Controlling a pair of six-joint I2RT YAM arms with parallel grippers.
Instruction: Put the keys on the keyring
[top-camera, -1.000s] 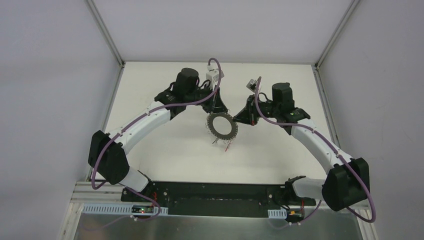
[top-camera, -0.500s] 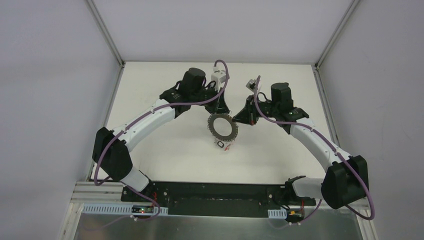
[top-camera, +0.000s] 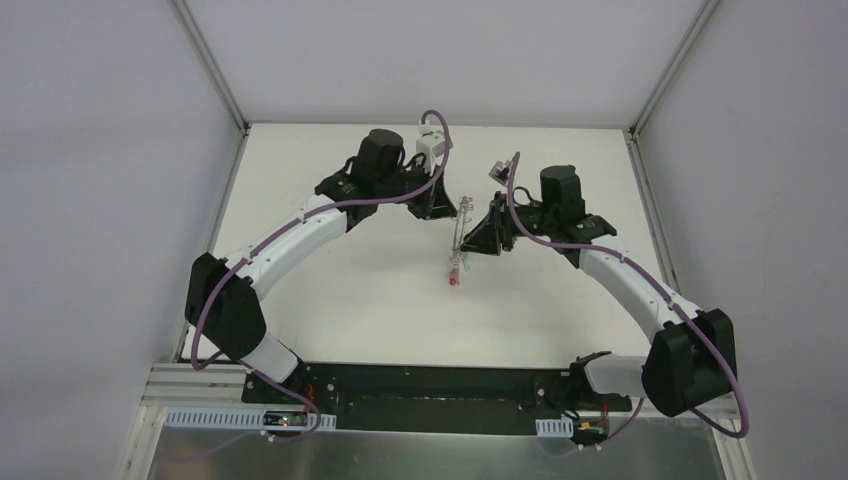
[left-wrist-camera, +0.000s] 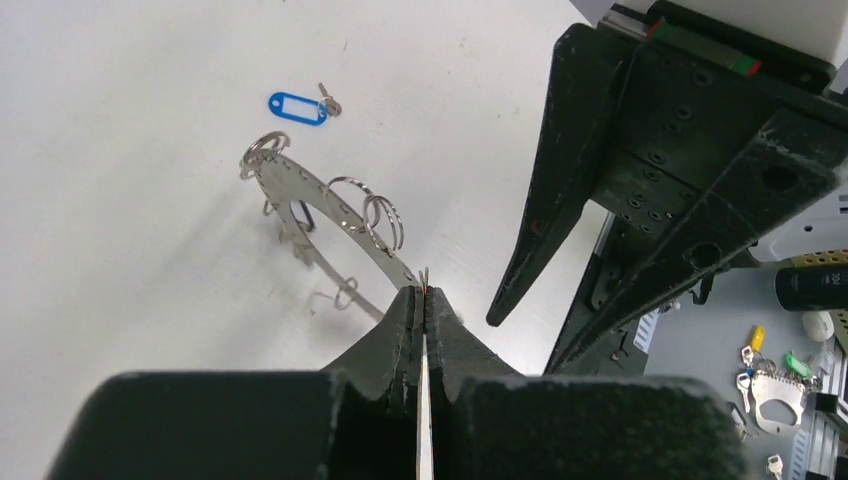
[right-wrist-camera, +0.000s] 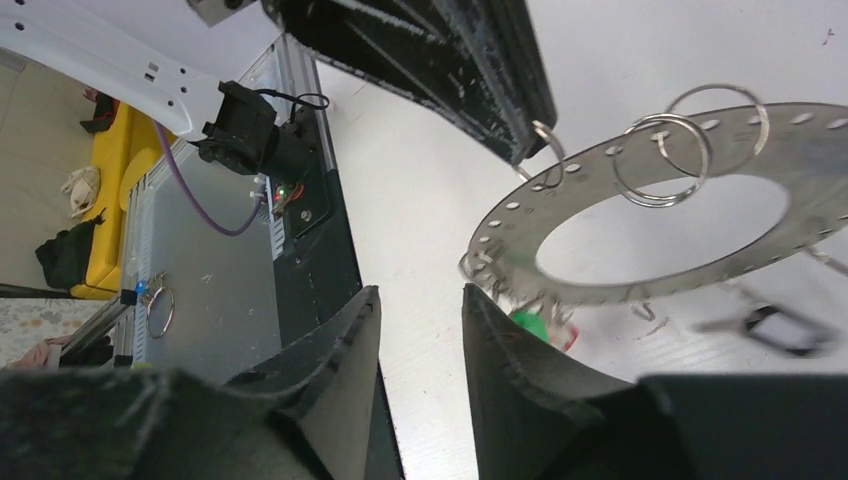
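Partly done: tagged keys (right-wrist-camera: 533, 326) hang off the keyring (left-wrist-camera: 335, 212) pinched in the left pincer (left-wrist-camera: 422, 297); right pincer (right-wrist-camera: 420, 293) spread, empty; blue-tagged key (left-wrist-camera: 298, 107) lies loose on desk (left-wrist-camera: 150, 250).

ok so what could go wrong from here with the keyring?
1. The left gripper pinches the keyring only at its thin rim, so it could pivot or slip out.
2. The right gripper stands open close beside it; moving in may knock the ring or its hanging keys.
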